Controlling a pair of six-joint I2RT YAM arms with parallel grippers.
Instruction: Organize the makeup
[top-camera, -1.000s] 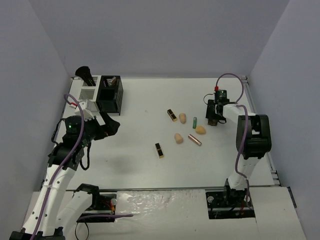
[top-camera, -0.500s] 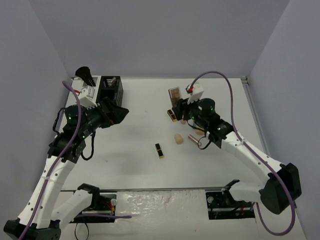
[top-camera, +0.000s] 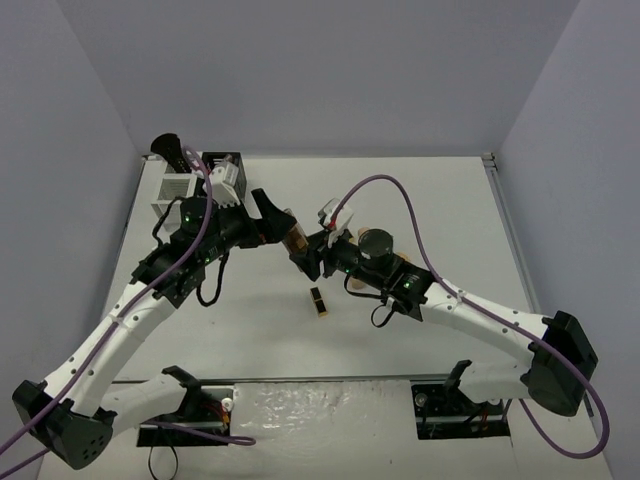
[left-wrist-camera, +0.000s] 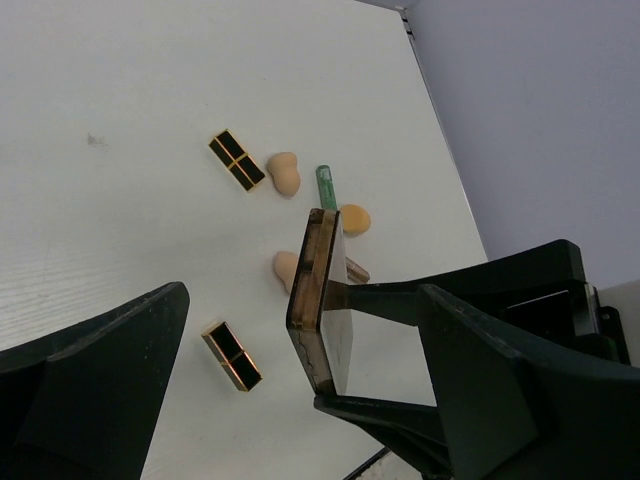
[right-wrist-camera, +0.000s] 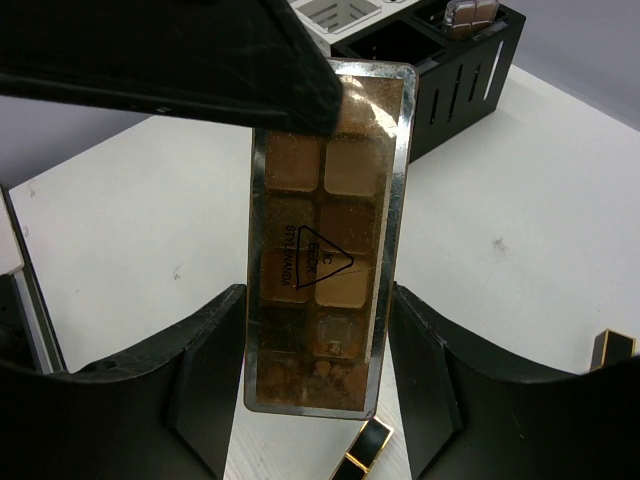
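Observation:
A flat brown eyeshadow palette hangs in the air over the table's middle, between both grippers. My right gripper is shut on its long edges; the right wrist view shows its fingers pressed against the palette. My left gripper is wide open around the palette's upper end, apart from it; the left wrist view shows the palette edge-on. Below lie two black-and-gold lipsticks, three peach sponges, a green tube and a rose-gold tube.
A white slatted bin with a black brush and a black bin stand at the back left. The black bin holds another palette. One lipstick lies in front of the grippers.
My right arm has swung left from the right side, carrying the palette to the middle. My left arm has reached right from the bins to meet it.

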